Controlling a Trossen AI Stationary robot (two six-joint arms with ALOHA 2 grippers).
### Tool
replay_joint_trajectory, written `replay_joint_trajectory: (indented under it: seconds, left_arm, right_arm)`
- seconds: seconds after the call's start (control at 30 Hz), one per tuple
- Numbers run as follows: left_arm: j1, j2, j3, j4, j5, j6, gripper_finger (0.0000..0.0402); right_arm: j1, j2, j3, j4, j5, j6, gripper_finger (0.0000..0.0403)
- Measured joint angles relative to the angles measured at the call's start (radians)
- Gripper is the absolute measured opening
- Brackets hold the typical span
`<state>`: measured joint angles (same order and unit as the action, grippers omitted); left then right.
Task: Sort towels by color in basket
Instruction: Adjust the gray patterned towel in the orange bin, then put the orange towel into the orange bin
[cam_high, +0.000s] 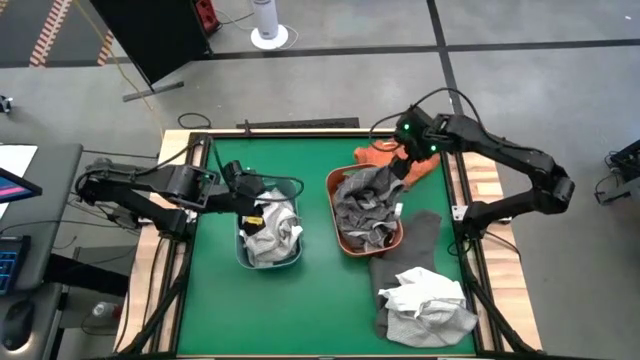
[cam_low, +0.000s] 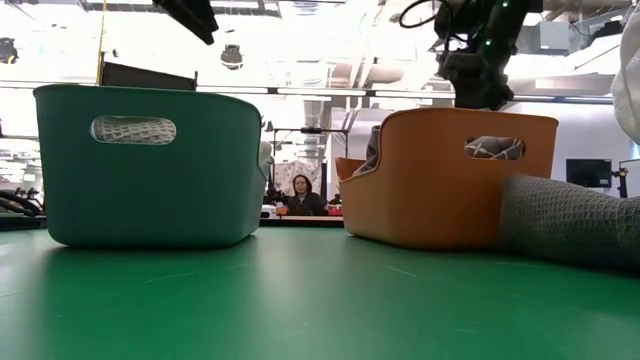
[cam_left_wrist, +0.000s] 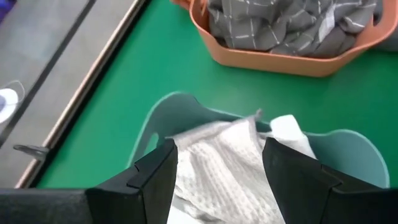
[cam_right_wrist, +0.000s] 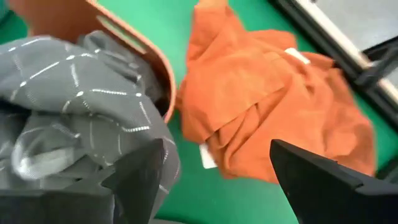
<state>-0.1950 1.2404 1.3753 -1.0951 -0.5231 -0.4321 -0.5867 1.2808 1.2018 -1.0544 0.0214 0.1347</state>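
Right gripper hangs wide open over the orange basket, so the grey patterned towel could snag.

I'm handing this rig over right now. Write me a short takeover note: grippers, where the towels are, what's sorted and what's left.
Left gripper: open, over the teal basket, white waffle towel below its fingers, not clamped.
Right gripper: open, empty, above the far rim of the orange basket, beside the rust-orange towel.
Done: white towels in the teal basket; grey patterned towels in the orange basket.
Left: the rust-orange towel on the mat behind the orange basket; a dark grey towel and a white crumpled towel on the mat at the right, near side.
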Motion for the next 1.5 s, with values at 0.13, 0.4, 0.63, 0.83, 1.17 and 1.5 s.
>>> replay_joint_trajectory:
  seconds: [0.13, 0.4, 0.63, 0.83, 1.17, 1.5]
  left_arm:
    - [-0.015, -0.001, -0.032, 0.010, 0.000, -0.023, 0.0224]
    - [0.001, -0.005, -0.038, 0.048, -0.019, 0.009, 0.0224]
    - [0.012, -0.006, -0.037, 0.056, -0.020, 0.031, 0.0224]
    - [0.012, -0.006, -0.037, 0.054, -0.020, 0.041, 0.0224]
    - [0.012, -0.006, -0.037, 0.054, -0.013, 0.072, 0.0224]
    - [0.013, -0.006, -0.036, 0.069, -0.013, 0.091, 0.0224]
  right_arm:
    - [0.082, 0.014, 0.001, 0.002, -0.088, -0.009, 0.0333]
    - [0.333, 0.154, 0.002, 0.213, -0.129, 0.020, 0.0333]
    - [0.440, 0.386, 0.002, 0.168, -0.110, 0.023, 0.0333]
    - [0.417, 0.493, 0.004, 0.064, -0.100, -0.011, 0.0333]
    - [0.387, 0.283, 0.102, -0.106, -0.098, 0.030, 0.0333]
    - [0.275, 0.078, 0.168, -0.213, 0.139, 0.041, 0.0333]
